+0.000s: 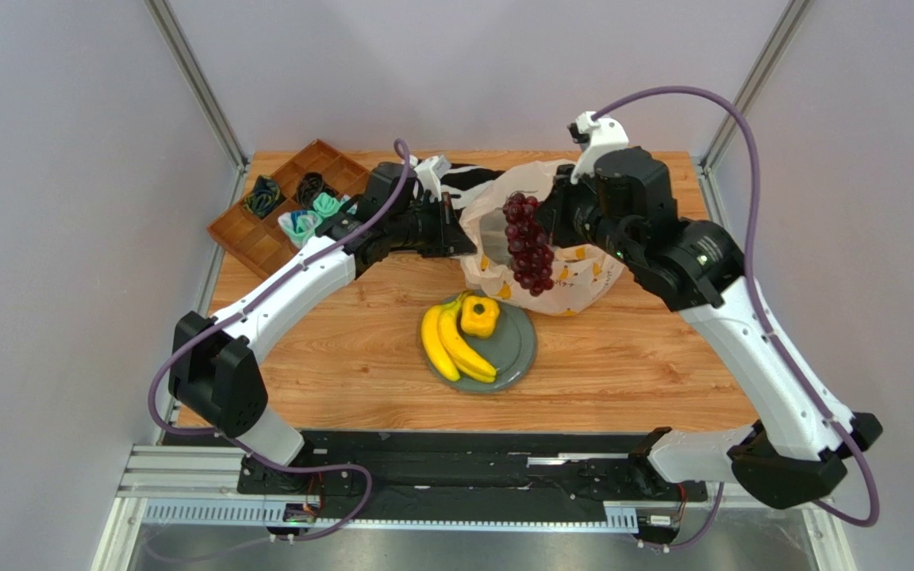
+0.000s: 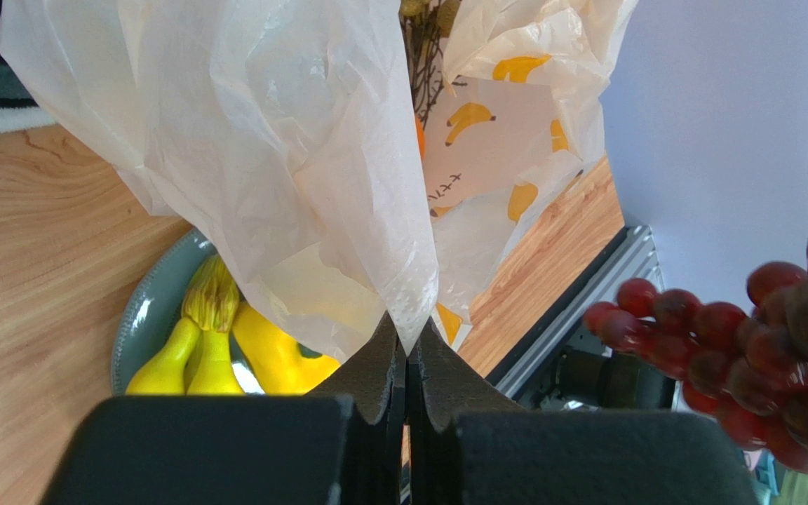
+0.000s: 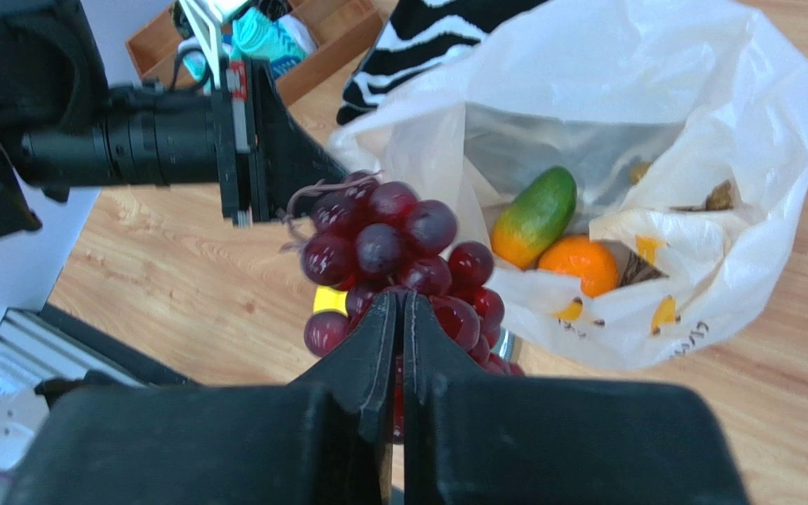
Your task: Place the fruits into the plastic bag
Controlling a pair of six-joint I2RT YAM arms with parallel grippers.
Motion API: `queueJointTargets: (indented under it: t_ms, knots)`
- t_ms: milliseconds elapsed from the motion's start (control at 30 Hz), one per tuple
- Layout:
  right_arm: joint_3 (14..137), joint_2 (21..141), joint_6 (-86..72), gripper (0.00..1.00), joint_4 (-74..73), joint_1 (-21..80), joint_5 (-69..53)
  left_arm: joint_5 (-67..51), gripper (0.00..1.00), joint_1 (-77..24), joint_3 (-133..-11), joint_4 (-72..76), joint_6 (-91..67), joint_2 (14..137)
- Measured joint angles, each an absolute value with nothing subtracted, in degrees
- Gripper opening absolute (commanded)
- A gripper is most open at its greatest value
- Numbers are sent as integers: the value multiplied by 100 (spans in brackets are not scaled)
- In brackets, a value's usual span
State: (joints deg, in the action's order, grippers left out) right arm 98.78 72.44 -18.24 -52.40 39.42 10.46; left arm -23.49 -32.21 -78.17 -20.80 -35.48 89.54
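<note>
Wooden table (image 1: 343,345), spread beneath both grippers. Plastic bag (image 1: 587,286), translucent, printed with small yellow bananas, standing open between the two grippers. One edge of its mouth pinched and lifted by the left gripper (image 2: 408,342), jaws clenched flat on the film, bag wall rising straight up from the fingertips in the left wrist view. Wooden compartment tray (image 1: 271,232) on the table, out to the left of the left gripper. Round grey plate (image 1: 521,351) on the table, on the near side of the bag, lower than both grippers and apart from each. Bunch of yellow bananas (image 1: 452,345) lying on the plate's left half, touched by neither gripper. Right gripper (image 3: 403,305) clamped on the bunch of dark purple grapes (image 3: 387,247), jaws pressed together with no visible gap, berries bulging above and on both sides of the fingertips. Bunch hanging clear of the table at the edge of the bag's open mouth, on the side towards the left gripper. Inside the bag, beyond the right gripper's fingertips and apart from them: orange-green fruit (image 3: 535,216) and round orange (image 3: 579,260), side by side. Small yellow fruit (image 1: 481,315) on the plate, just beside the bananas, below the hanging grapes
</note>
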Motion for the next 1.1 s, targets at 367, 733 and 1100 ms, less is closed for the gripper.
queueJointTargets:
  t_ms: [367,733,1100]
  knots:
    - [10106,8521,-1514,0,-4469,3411,482,-2344,0,-3221,-7728,-2088,-3548,8737]
    - [11216,8855,-1448,0,-4278,3225,165,-2346,0,-3221,-7728,-2097,-3548,8735]
    - [9642,8663,-1330,0,-3824,3081,-154,-2346,0,-3221,-7736,-2171,-3546,8750]
